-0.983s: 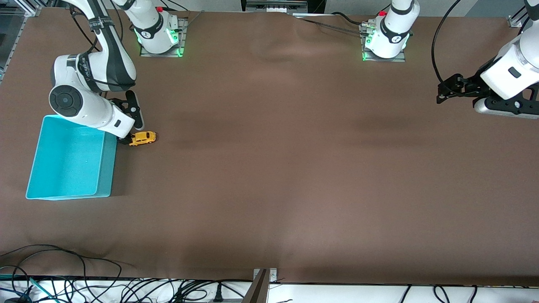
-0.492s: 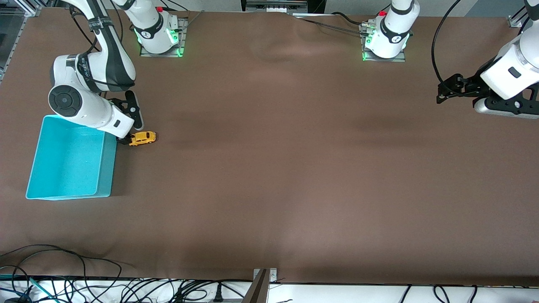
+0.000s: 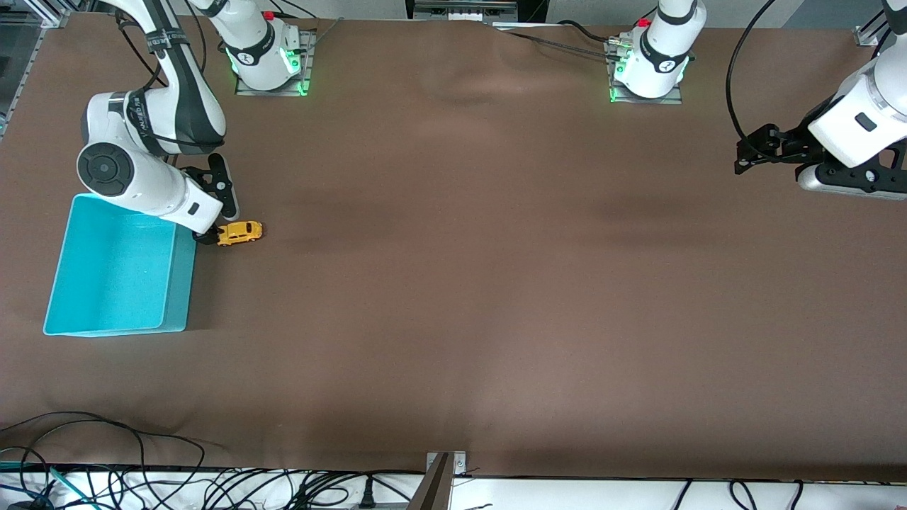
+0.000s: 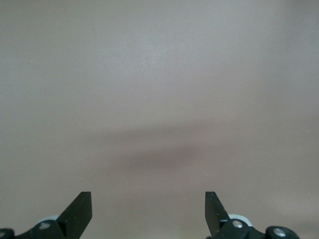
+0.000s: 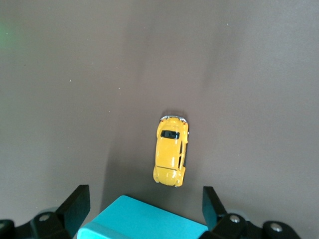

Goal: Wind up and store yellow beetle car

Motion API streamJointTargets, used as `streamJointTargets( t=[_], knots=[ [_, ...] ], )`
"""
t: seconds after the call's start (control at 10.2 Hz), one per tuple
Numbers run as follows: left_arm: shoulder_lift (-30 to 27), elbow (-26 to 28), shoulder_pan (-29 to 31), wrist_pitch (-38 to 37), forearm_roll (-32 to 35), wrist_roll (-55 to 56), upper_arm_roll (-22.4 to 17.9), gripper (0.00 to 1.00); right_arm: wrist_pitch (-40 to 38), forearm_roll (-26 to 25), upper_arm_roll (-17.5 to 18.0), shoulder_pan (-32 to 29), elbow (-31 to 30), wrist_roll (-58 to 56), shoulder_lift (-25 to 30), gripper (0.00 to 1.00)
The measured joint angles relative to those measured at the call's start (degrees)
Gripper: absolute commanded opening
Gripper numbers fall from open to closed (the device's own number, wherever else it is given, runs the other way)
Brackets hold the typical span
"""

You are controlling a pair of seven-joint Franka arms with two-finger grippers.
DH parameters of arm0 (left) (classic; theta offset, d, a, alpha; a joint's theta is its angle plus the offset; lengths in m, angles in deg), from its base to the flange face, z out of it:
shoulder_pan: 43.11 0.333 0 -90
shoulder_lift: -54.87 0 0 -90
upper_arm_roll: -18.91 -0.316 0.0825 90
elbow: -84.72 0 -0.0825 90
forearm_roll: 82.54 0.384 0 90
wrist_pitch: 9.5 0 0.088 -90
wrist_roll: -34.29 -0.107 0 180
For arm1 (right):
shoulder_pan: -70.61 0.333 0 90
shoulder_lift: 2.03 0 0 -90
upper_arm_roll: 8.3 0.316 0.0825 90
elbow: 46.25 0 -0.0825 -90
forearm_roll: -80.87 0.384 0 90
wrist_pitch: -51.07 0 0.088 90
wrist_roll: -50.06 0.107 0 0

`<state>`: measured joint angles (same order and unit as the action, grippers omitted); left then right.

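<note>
The yellow beetle car [image 3: 239, 232] stands on its wheels on the brown table, close beside the turquoise bin's [image 3: 181, 283] corner nearest the right arm's base. In the right wrist view the yellow beetle car [image 5: 172, 151] lies just past the bin's corner [image 5: 144, 221], between the lines of the two fingers but clear of them. My right gripper [image 3: 207, 227] hangs open over that corner, touching nothing. My left gripper [image 3: 750, 150] waits open over bare table at the left arm's end, and its wrist view shows the left gripper [image 4: 148, 201] with nothing between the fingers.
The bin is empty and sits at the right arm's end of the table. Cables [image 3: 106, 482] run along the table edge nearest the front camera. The two arm bases [image 3: 269, 57] stand at the table's back edge.
The right arm has drifted slightly toward its end of the table, over the bin's corner. The car, the bin and the left arm have not moved.
</note>
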<state>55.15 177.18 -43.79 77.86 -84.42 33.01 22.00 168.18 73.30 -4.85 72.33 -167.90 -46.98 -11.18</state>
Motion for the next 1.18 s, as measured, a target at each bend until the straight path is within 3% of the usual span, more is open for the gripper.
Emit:
streamJointTargets(
  t=[1.18],
  knots=[
    [0.0, 0.0, -0.1, 0.0, 0.0, 0.0, 0.1, 1.00, 2.6, 0.0, 0.0, -0.6, -1.7, 0.0, 0.0, 1.00]
  ],
)
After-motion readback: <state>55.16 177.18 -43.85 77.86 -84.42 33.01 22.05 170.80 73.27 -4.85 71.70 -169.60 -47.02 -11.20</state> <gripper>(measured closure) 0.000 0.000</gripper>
